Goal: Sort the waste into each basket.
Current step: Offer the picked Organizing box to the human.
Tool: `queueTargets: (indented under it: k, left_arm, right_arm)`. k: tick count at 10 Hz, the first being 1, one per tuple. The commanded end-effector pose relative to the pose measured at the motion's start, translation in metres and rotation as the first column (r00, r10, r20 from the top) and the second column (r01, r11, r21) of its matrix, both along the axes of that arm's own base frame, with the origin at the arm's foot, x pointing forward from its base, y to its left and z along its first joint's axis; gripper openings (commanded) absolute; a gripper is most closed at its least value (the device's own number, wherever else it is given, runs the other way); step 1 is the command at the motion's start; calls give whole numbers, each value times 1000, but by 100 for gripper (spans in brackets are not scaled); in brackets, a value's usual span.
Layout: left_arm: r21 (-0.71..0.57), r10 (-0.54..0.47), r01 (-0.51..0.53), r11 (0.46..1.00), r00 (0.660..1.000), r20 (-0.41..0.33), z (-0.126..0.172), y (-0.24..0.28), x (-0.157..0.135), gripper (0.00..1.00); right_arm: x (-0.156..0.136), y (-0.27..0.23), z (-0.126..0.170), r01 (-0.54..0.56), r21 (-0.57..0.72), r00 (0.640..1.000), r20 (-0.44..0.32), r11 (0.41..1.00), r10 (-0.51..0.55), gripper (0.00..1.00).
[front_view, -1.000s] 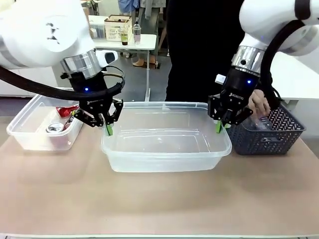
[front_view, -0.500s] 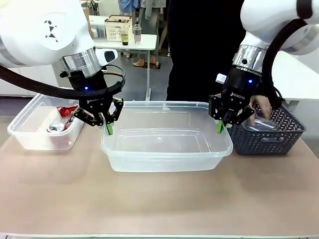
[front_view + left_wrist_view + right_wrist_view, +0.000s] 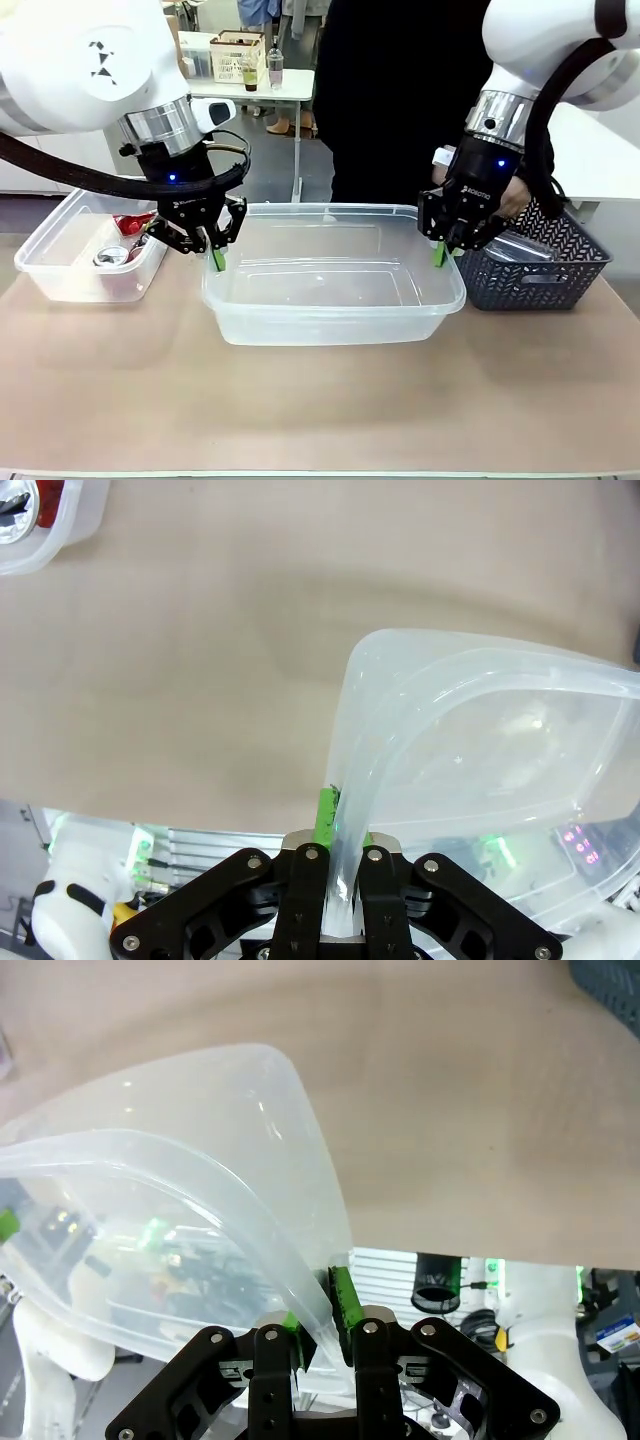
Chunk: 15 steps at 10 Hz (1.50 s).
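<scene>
Large clear tub (image 3: 330, 325), centre of bench (image 3: 320, 420), is gripped: left claw (image 3: 218, 262) clamped on its left rim, right claw (image 3: 440, 257) on its right. Cans (image 3: 108, 258) lie in the small tub (image 3: 60, 288) at left. Tub positioning is judged in hand; a level, synchronised two-arm move is needed next.

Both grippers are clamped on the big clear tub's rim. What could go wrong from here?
1. The left gripper and right gripper pinch only the thin rim of the big clear tub; uneven arm motion could twist it or let it slip.
2. The person's hand is at the dark grey basket just behind the right gripper; swinging that way may hit it.
</scene>
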<state>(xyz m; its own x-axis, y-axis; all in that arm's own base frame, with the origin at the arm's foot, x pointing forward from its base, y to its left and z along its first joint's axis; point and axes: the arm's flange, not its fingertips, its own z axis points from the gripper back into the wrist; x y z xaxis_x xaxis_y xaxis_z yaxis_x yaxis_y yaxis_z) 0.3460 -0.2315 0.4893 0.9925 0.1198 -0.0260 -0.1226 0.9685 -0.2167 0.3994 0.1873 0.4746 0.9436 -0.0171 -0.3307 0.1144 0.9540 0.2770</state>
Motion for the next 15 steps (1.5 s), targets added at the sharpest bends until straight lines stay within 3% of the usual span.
queueTargets:
  k: [1,15]
  left_arm:
    - [-9,40,-40,999,999,7,4,1,0,0]
    - [-9,40,-40,999,999,7,4,1,0,0]
  right_arm:
    - [-2,-1,0,-6,2,1000,0,1000,6,0]
    - [-2,-1,0,-6,2,1000,0,1000,6,0]
